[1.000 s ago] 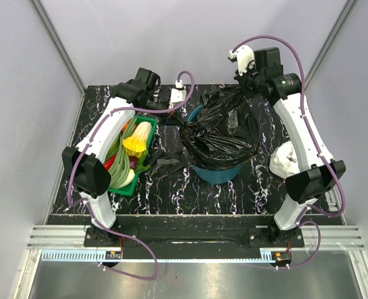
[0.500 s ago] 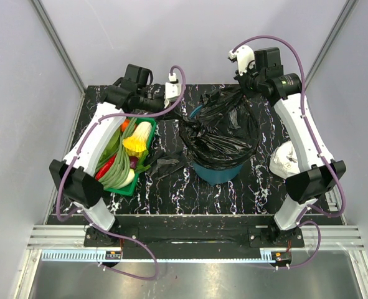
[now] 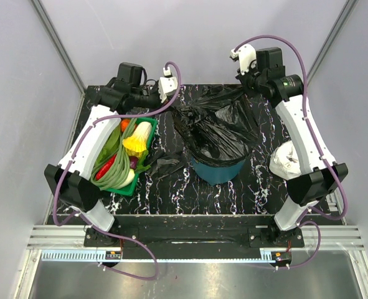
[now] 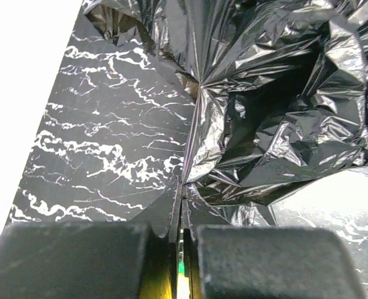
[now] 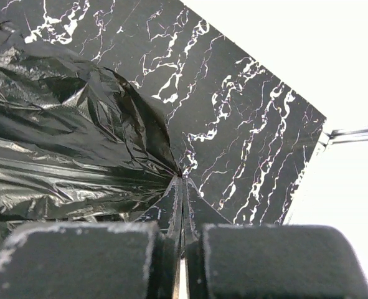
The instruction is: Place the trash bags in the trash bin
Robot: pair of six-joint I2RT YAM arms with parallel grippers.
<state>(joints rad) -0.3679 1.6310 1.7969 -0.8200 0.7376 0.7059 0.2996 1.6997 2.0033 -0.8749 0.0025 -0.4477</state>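
Observation:
A large black trash bag [image 3: 216, 129] is spread over the teal trash bin [image 3: 216, 172], hiding its rim. My left gripper [image 3: 175, 109] is shut on the bag's left edge. My right gripper [image 3: 246, 89] is shut on its far right edge. The film is stretched between them above the bin. The left wrist view has thin film [image 4: 264, 112] pinched at the fingertips of the left gripper [image 4: 184, 187]. The right wrist view shows the same pinch between the right gripper [image 5: 182, 180] and the bag [image 5: 65, 143]. A small folded black trash bag [image 3: 166, 166] lies on the table left of the bin.
A green tray [image 3: 129, 188] of vegetables sits under the left arm, close to the small bundle. A white crumpled object [image 3: 286, 158] lies right of the bin beside the right arm. The black marbled tabletop [image 3: 190, 199] ends near the arm bases.
My left gripper has closed on the bag's left edge and drawn it back and to the left. The bag's mouth is now stretched wider over the bin. The right gripper has shifted only slightly.

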